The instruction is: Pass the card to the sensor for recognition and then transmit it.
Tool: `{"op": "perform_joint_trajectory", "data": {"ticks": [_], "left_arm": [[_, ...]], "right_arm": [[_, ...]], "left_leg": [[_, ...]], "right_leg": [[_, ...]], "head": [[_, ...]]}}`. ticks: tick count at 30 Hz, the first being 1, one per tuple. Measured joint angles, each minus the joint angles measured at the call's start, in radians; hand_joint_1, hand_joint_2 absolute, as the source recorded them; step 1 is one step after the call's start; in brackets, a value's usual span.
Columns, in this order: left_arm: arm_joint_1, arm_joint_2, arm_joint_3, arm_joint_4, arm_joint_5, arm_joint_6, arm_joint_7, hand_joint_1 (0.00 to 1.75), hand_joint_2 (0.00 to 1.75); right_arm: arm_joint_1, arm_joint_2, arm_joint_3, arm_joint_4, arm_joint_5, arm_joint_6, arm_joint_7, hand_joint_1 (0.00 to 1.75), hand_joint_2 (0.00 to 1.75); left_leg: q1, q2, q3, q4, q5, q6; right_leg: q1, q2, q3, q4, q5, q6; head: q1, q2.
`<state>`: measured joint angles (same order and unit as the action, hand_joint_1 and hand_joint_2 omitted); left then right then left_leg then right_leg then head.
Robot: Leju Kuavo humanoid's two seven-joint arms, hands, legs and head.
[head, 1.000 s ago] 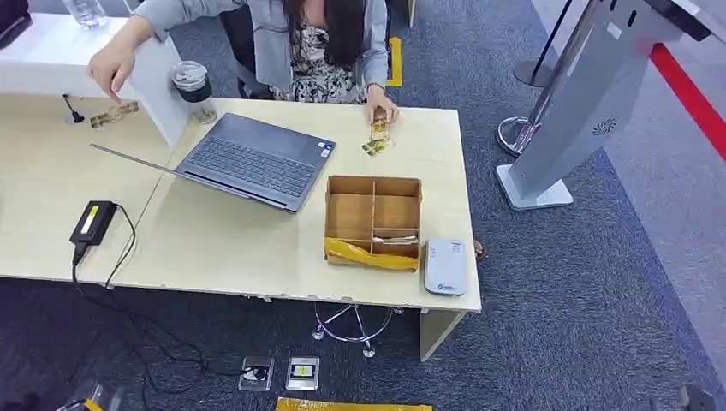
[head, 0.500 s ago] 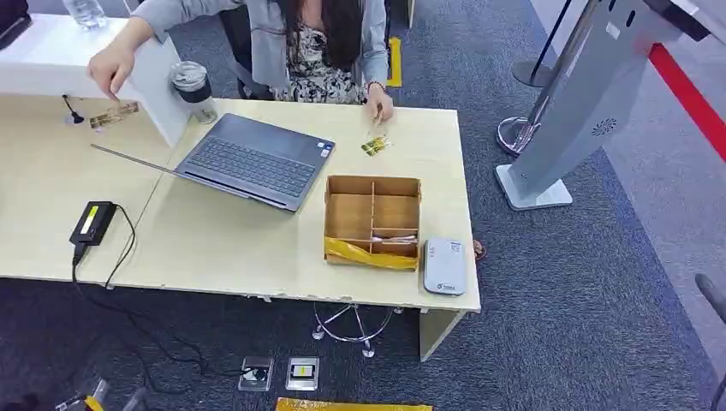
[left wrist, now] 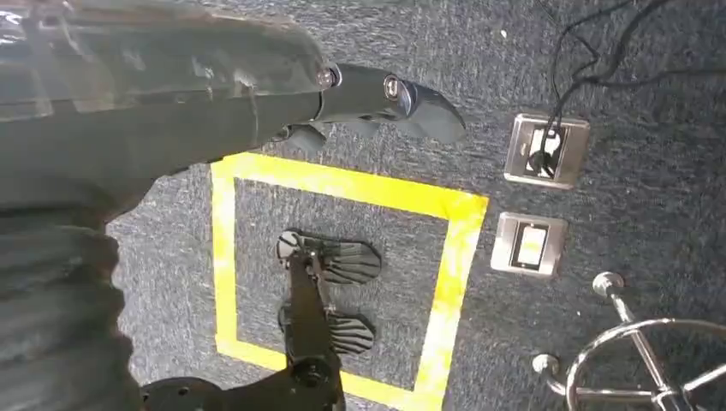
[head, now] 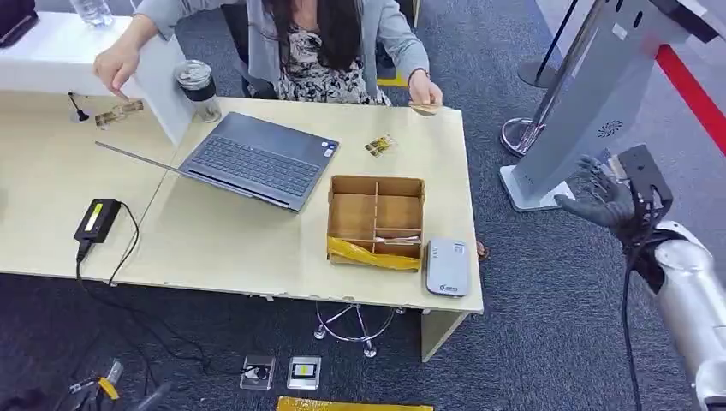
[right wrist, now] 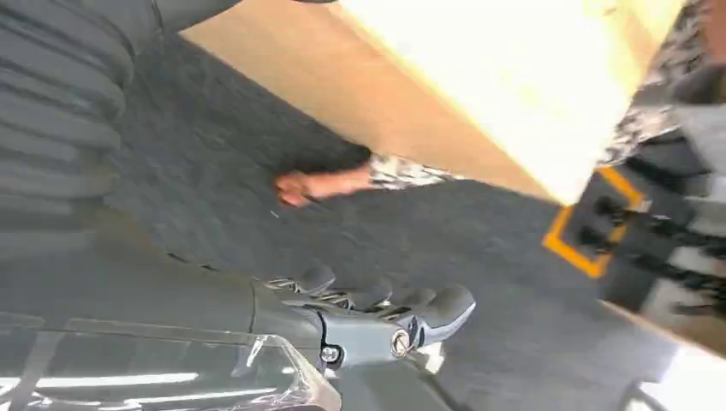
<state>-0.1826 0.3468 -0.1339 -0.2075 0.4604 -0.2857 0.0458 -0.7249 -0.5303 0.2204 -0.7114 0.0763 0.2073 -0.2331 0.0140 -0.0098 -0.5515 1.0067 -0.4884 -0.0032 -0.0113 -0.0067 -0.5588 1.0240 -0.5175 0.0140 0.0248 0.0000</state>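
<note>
A person behind the desk holds a card (head: 424, 107) over the desk's far right corner. Another small gold-patterned card (head: 379, 145) lies on the desk beyond the cardboard box (head: 375, 184). The white-grey sensor (head: 447, 266) lies flat at the desk's near right corner, beside the box. My right hand (head: 599, 201) is raised over the carpet to the right of the desk, fingers spread, holding nothing; in the right wrist view the right hand (right wrist: 377, 317) is empty above the floor. My left hand (left wrist: 377, 98) hangs over the carpet, empty.
An open laptop (head: 257, 158) sits mid-desk, a lidded cup (head: 197, 86) behind it, a black adapter (head: 96, 219) with its cable at the left. A grey kiosk stand (head: 591, 103) rises close behind my right hand. More cards (head: 118, 113) lie by the person's other hand.
My right arm has come up into view at the right. The person has lifted a card off the desk and carried it toward the far right corner. The view has shifted slightly.
</note>
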Motion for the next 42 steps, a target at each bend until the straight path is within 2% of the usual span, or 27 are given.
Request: {"op": "perform_joint_trajectory", "data": {"ticks": [4,8,13,17,20,27,36,37,42], "left_arm": [[-0.004,-0.004,-0.008,0.0,0.004,0.0,0.0,0.0,1.75],[-0.004,-0.006,-0.009,0.001,0.012,0.002,0.006,0.0,1.75],[-0.003,-0.006,-0.016,0.002,0.014,0.003,0.011,0.0,1.75],[-0.003,-0.006,-0.025,0.002,0.014,0.014,0.011,0.0,1.75],[-0.003,-0.006,-0.031,0.003,0.018,0.016,0.011,0.0,1.75],[-0.004,-0.006,-0.042,0.003,0.011,0.02,0.011,0.0,1.75],[-0.009,-0.006,-0.058,0.003,0.009,0.036,0.011,0.0,1.75],[-0.009,-0.006,-0.058,0.003,0.009,0.037,0.011,0.0,1.75],[-0.01,-0.007,-0.061,0.003,0.011,0.047,0.011,0.0,1.75]], "right_arm": [[-0.037,0.055,0.103,-0.052,0.03,-0.046,-0.015,0.0,1.75],[-0.063,0.094,0.167,-0.064,0.047,-0.083,-0.032,0.0,1.75],[-0.073,0.116,0.236,-0.073,0.128,-0.237,-0.066,0.0,1.75],[-0.073,0.12,0.285,-0.096,0.255,-0.41,-0.072,0.0,1.75],[-0.072,0.123,0.321,-0.107,0.295,-0.469,-0.071,0.0,1.75],[-0.066,0.133,0.36,-0.121,0.322,-0.512,-0.062,0.0,1.75],[-0.046,0.134,0.376,-0.164,0.318,-0.509,-0.041,0.0,1.75],[-0.045,0.134,0.377,-0.168,0.318,-0.509,-0.041,1.75,1.75],[-0.031,0.134,0.379,-0.203,0.308,-0.5,-0.026,1.75,1.75]], "left_leg": [[0.0,0.001,0.0,0.0,0.0,0.0],[0.0,0.0,0.0,0.0,0.0,0.0],[0.0,0.0,0.0,0.0,0.0,0.0],[0.0,0.0,0.0,0.0,0.0,0.0],[0.0,0.0,0.0,0.0,0.0,0.0],[0.0,0.0,0.0,0.0,0.0,0.0],[0.0,0.001,0.001,0.0,0.0,0.0],[0.0,0.001,0.001,0.0,0.0,0.0],[0.0,0.001,0.001,0.0,0.0,0.0]], "right_leg": [[0.0,0.001,0.0,0.0,0.0,0.0],[0.0,0.0,0.0,0.0,0.0,0.0],[0.0,0.0,-0.001,0.0,0.0,0.0],[0.0,0.001,-0.001,-0.001,0.0,0.0],[0.0,0.002,-0.002,-0.001,0.0,0.0],[0.0,0.002,-0.002,0.0,0.0,0.0],[0.0,0.002,-0.002,-0.001,0.0,0.0],[0.0,0.002,-0.002,-0.001,0.0,0.0],[0.0,0.002,-0.002,-0.001,0.0,0.0]], "head": [[0.0,0.0],[0.0,0.0],[0.0,0.0],[0.0,0.0],[0.0,0.0],[0.0,0.0],[0.0,0.0],[0.0,0.0],[0.0,0.0]]}}
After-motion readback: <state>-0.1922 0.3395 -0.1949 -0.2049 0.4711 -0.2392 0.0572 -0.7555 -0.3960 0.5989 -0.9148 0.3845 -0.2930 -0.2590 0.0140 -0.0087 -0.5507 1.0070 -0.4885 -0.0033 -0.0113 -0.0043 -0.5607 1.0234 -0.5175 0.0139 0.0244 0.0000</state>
